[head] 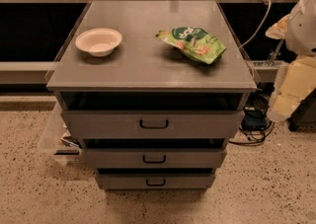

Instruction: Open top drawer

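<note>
The top drawer is the widest of three grey drawer fronts in the cabinet, just under the countertop. A dark loop handle sits at its centre, and a dark gap runs between its upper edge and the countertop. My arm enters at the right edge of the camera view. Its pale yellowish gripper hangs to the right of the cabinet, higher than the top drawer and apart from it. It touches nothing.
A white bowl and a green snack bag lie on the grey countertop. Two narrower drawers sit below. Cables lie on the floor at the right, and a clear bin at the left.
</note>
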`<state>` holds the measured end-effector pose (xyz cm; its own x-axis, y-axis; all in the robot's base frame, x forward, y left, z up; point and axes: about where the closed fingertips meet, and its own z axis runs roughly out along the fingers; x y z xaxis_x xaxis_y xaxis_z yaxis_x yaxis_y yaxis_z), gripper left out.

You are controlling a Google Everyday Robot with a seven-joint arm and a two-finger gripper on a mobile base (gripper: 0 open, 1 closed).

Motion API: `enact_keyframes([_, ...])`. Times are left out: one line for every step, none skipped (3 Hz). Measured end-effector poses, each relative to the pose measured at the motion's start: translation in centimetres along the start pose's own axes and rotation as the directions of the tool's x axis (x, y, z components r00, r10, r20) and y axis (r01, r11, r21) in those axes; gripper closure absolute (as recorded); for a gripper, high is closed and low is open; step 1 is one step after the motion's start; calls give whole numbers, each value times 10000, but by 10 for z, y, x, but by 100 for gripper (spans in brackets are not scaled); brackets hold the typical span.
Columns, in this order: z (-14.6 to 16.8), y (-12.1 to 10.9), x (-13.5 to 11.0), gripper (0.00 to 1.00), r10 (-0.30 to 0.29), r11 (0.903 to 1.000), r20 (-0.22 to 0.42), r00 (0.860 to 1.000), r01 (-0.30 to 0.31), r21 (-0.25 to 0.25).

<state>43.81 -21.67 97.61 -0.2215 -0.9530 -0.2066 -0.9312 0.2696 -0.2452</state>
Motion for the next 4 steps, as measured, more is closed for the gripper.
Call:
enact_keyframes([-1, 0, 0, 0, 24, 9999, 77, 10000, -24, 108])
enact_keyframes([35, 11, 17, 0, 493, 9984, 786, 9957, -469, -314])
enact_keyframes([99, 29, 32, 0, 1501, 9831, 1781, 9725, -1277, -1314])
enact_keyframes([167, 42, 31, 0, 2000, 9601, 2388, 9503, -1414, -2413])
